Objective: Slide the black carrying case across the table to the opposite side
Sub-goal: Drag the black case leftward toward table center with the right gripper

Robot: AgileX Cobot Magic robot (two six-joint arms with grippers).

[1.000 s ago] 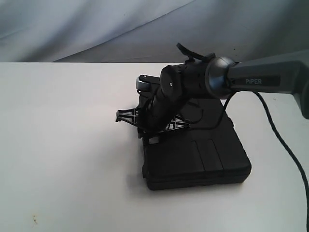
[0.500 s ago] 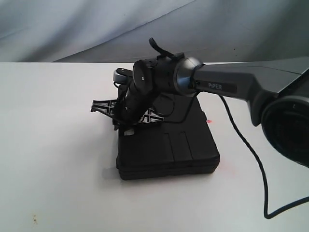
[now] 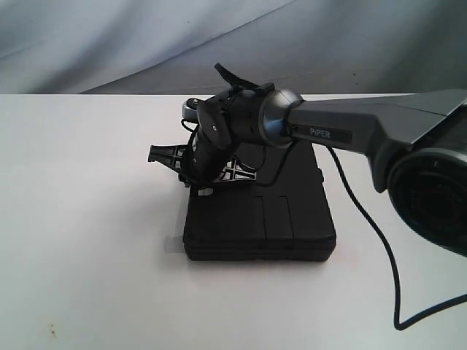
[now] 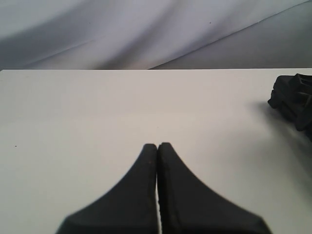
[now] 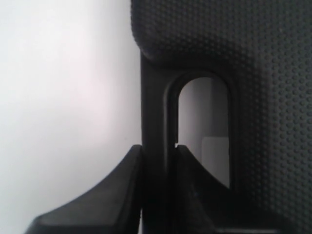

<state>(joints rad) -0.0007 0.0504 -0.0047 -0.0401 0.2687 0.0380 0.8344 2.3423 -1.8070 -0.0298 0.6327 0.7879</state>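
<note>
The black carrying case (image 3: 270, 226) lies flat on the white table (image 3: 87, 219), a little right of centre in the exterior view. My right gripper (image 3: 200, 187) reaches across from the right and points down at the case's left edge. Up close, it (image 5: 158, 148) is shut on the handle bar (image 5: 153, 107) of the dimpled case (image 5: 253, 58), one finger on each side. My left gripper (image 4: 157, 145) is shut on nothing and hovers over bare table (image 4: 97, 107). It does not show in the exterior view.
A black cable (image 3: 372, 233) trails from the right arm (image 3: 343, 135) over the table to the case's right. A grey cloth backdrop (image 3: 109, 44) hangs behind the far edge. A black part (image 4: 295, 100) of the right gripper or the case sits at the left wrist view's edge.
The right gripper has dragged the case leftward across the table over the last second. In the last half second the case has turned squarer to the view.
</note>
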